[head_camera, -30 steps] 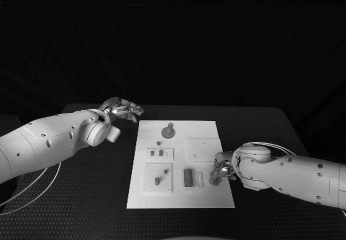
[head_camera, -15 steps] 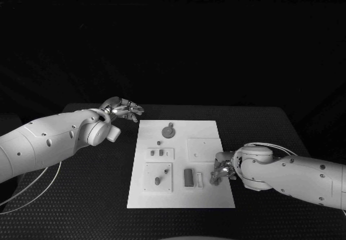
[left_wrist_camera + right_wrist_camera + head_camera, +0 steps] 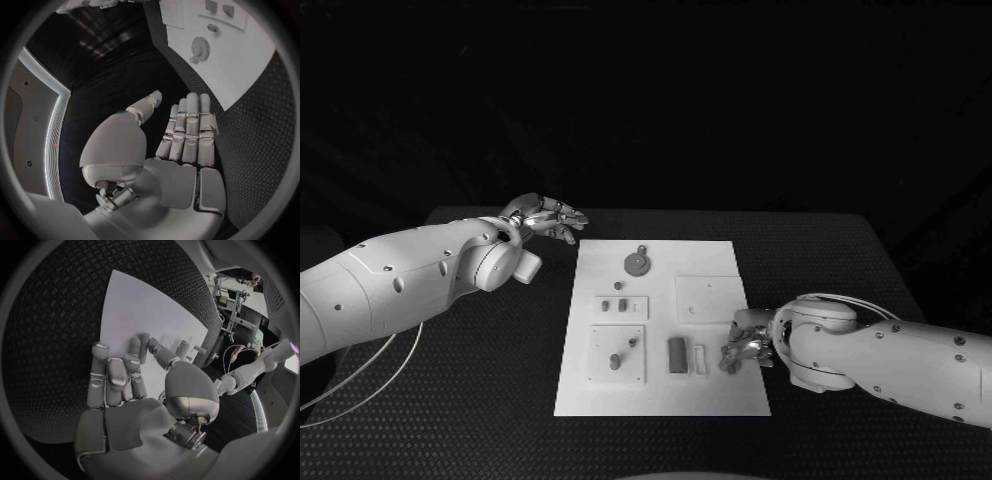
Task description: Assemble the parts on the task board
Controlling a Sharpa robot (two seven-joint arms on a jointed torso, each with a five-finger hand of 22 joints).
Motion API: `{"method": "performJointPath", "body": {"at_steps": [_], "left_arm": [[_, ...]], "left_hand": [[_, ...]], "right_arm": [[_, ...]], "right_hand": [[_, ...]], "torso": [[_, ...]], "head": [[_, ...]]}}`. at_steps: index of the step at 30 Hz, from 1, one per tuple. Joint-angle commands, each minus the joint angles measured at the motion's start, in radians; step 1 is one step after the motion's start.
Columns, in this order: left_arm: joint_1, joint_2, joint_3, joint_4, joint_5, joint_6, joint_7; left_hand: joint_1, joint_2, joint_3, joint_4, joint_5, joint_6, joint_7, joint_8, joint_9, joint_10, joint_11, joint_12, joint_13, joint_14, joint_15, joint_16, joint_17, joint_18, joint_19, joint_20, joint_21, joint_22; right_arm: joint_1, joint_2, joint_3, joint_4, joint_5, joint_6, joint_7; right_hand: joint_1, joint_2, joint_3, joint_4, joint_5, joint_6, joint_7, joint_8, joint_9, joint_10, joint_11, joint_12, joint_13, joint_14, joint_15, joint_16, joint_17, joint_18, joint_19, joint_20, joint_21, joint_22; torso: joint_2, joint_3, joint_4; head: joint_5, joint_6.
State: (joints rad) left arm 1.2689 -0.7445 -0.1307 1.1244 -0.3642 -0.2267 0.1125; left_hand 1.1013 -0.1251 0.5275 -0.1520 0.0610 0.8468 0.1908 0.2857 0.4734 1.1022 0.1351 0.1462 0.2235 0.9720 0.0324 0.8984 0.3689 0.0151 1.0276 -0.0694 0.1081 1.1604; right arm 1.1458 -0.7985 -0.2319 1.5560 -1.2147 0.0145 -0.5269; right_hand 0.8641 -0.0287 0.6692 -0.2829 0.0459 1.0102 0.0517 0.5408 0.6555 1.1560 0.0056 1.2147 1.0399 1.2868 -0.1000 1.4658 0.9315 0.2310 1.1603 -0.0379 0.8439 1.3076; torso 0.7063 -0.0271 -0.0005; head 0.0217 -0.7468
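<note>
No writing could be read, and the right hand (image 3: 744,350), holding nothing with fingers apart, had barely moved above the task board (image 3: 718,262) while the left hand (image 3: 545,217) stayed flat and empty.

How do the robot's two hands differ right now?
The left hand hovers off the task board, beyond its far corner; the right hand sits over the board's near right edge. In the left wrist view the left hand is flat and empty; the right hand's fingers bend toward the board. Both are silver.
</note>
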Motion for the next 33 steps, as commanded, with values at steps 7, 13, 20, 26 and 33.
{"method": "performJointPath", "body": {"at_steps": [7, 13, 20, 26, 33], "left_arm": [[0.001, 0.0, 0.0, 0.003, 0.005, 0.012, 0.004], [0.001, -0.001, 0.0, 0.003, 0.005, 0.012, 0.003], [0.001, -0.001, 0.0, 0.003, 0.005, 0.014, 0.003], [0.001, -0.002, 0.0, 0.003, 0.005, 0.015, 0.002], [0.001, -0.001, 0.0, 0.003, 0.005, 0.018, 0.002]], "left_hand": [[-0.009, -0.002, 0.0, 0.006, -0.001, -0.007, -0.002, 0.003, -0.002, -0.006, -0.002, 0.005, -0.001, 0.006, -0.002, -0.007, 0.002, 0.005, 0.004, 0.001, -0.005, 0.002], [-0.008, -0.003, 0.0, 0.006, -0.001, -0.007, -0.002, 0.004, -0.002, -0.006, -0.002, 0.005, -0.002, 0.006, -0.002, -0.007, 0.002, 0.005, 0.004, 0.001, -0.005, 0.002], [-0.008, -0.003, 0.0, 0.006, -0.001, -0.007, -0.002, 0.004, -0.002, -0.006, -0.002, 0.005, -0.002, 0.006, -0.002, -0.007, 0.002, 0.005, 0.004, 0.001, -0.006, 0.002], [-0.007, -0.003, 0.0, 0.006, -0.001, -0.007, -0.002, 0.004, -0.002, -0.006, -0.002, 0.006, -0.002, 0.006, -0.002, -0.007, 0.003, 0.005, 0.004, 0.001, -0.006, 0.002], [-0.007, -0.003, 0.0, 0.005, -0.001, -0.007, -0.002, 0.004, -0.002, -0.006, -0.002, 0.006, -0.002, 0.007, -0.002, -0.007, 0.003, 0.005, 0.004, 0.001, -0.006, 0.003]], "right_arm": [[-0.01, -0.019, -0.015, 0.02, 0.104, -0.05, 0.013], [0.005, -0.036, -0.013, 0.038, 0.172, -0.087, 0.029], [0.014, -0.042, -0.012, 0.057, 0.235, -0.093, 0.07], [0.014, -0.039, -0.011, 0.061, 0.263, -0.103, 0.073], [0.014, -0.027, -0.011, 0.058, 0.292, -0.097, 0.073]], "right_hand": [[0.073, 0.054, 0.029, -0.012, 0.002, -0.065, 0.069, -0.348, -0.004, 0.005, 0.002, 0.002, -0.001, 0.009, 0.001, 0.009, 0.011, 0.031, 0.006, 0.0, 0.009, 0.021], [0.071, 0.051, 0.031, -0.012, 0.002, -0.059, 0.067, -0.345, -0.005, 0.007, 0.001, 0.003, -0.001, 0.01, 0.0, 0.009, 0.011, 0.031, 0.007, 0.0, 0.011, 0.02], [0.069, 0.049, 0.032, -0.011, 0.002, -0.056, 0.067, -0.344, -0.006, 0.008, 0.0, 0.004, -0.001, 0.011, -0.001, 0.01, 0.012, 0.031, 0.008, 0.0, 0.012, 0.02], [0.067, 0.048, 0.032, -0.011, 0.002, -0.054, 0.066, -0.343, -0.006, 0.009, -0.001, 0.004, -0.001, 0.012, -0.002, 0.011, 0.014, 0.031, 0.009, 0.0, 0.013, 0.02], [0.063, 0.048, 0.032, -0.011, 0.002, -0.052, 0.065, -0.343, -0.007, 0.01, -0.001, 0.004, -0.001, 0.013, -0.002, 0.011, 0.015, 0.031, 0.01, 0.0, 0.014, 0.02]], "torso": [[0.0, -0.0005, 0.0], [0.0, -0.0005, 0.0007], [0.0, -0.0005, 0.0007], [0.001, -0.0001, 0.0008], [0.001, 0.0002, 0.0008]], "head": [[-0.001, 0.002], [-0.001, 0.004], [-0.002, 0.004], [-0.003, 0.003], [-0.003, 0.002]]}}
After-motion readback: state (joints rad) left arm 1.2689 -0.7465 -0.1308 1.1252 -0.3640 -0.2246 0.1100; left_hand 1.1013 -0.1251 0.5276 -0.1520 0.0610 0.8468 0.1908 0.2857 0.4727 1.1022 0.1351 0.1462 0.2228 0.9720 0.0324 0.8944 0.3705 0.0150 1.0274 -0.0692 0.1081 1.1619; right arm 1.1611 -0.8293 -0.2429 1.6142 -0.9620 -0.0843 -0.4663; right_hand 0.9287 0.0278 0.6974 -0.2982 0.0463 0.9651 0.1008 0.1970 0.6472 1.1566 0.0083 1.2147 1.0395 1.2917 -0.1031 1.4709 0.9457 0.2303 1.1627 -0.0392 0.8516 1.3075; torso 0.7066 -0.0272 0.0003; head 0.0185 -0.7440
